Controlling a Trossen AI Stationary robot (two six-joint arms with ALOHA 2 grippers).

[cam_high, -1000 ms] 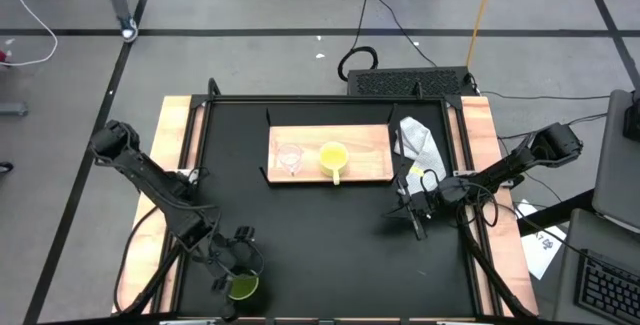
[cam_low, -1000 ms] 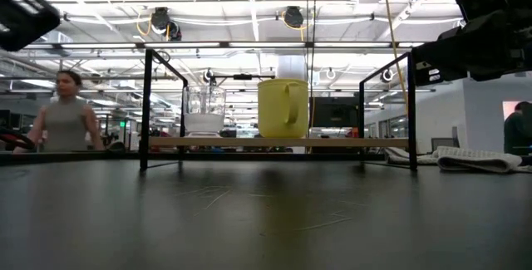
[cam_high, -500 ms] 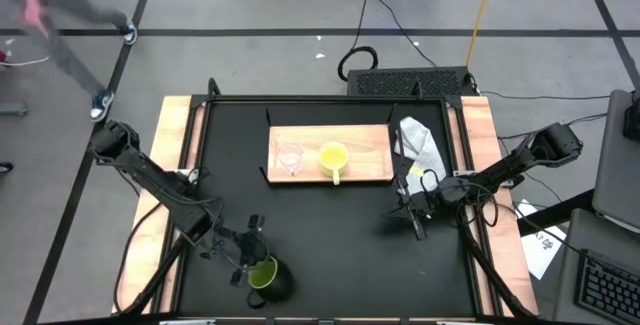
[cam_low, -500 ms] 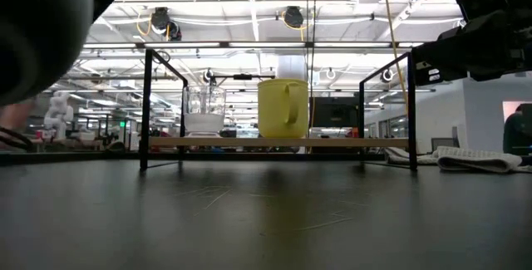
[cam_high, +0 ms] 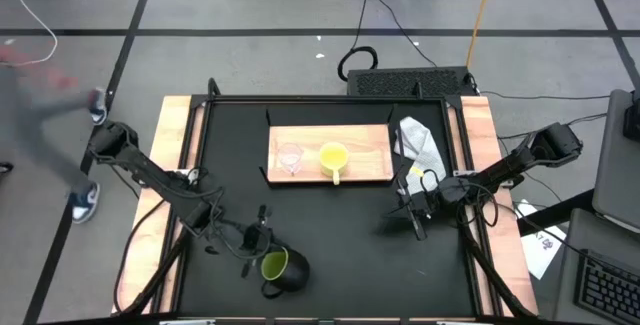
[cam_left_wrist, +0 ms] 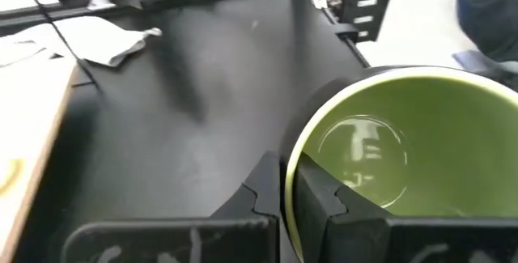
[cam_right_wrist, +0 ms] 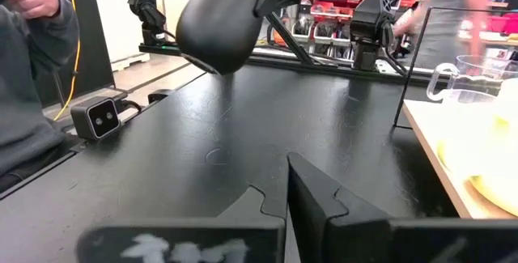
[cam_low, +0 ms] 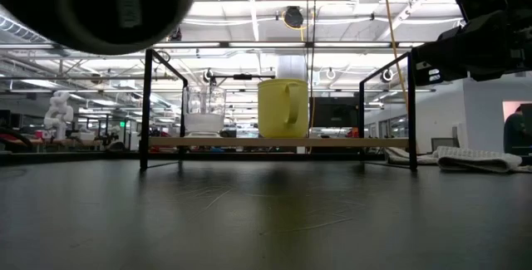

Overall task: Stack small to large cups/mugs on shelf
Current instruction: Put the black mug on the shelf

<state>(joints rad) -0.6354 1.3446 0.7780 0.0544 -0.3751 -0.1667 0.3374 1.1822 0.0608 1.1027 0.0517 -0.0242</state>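
My left gripper (cam_high: 260, 252) is shut on the dark olive-green mug (cam_high: 281, 269), left of the table's near middle; the low view shows the mug's underside (cam_low: 108, 8) high up. The wooden shelf (cam_high: 372, 149) stands on black legs toward the table's far side. On it the clear glass cup (cam_high: 290, 158) stands left of the yellow mug (cam_high: 333, 156), each on its base. My right gripper (cam_high: 416, 223) waits shut and empty over the table's right part, near the shelf's right end. My left gripper holds the green mug by its rim (cam_left_wrist: 285, 174), one finger (cam_left_wrist: 320, 198) inside on the light green wall and the other finger (cam_left_wrist: 261, 190) outside. It comes at the mug from the table's left. The mug (cam_right_wrist: 218, 20) is lifted clear of the table and tilted.
A crumpled white cloth (cam_high: 420, 142) lies right of the shelf. Pale wooden rails (cam_high: 172, 155) run along the table's left and right sides. Black table (cam_high: 330, 225) lies bare between the mug and the shelf. A blurred person moves on the floor left of the table.
My left gripper has carried the green mug up from the table's near edge, toward the right and a little toward the far edge. In the low view the mug has come into sight at the upper left. A person has walked past on the left.
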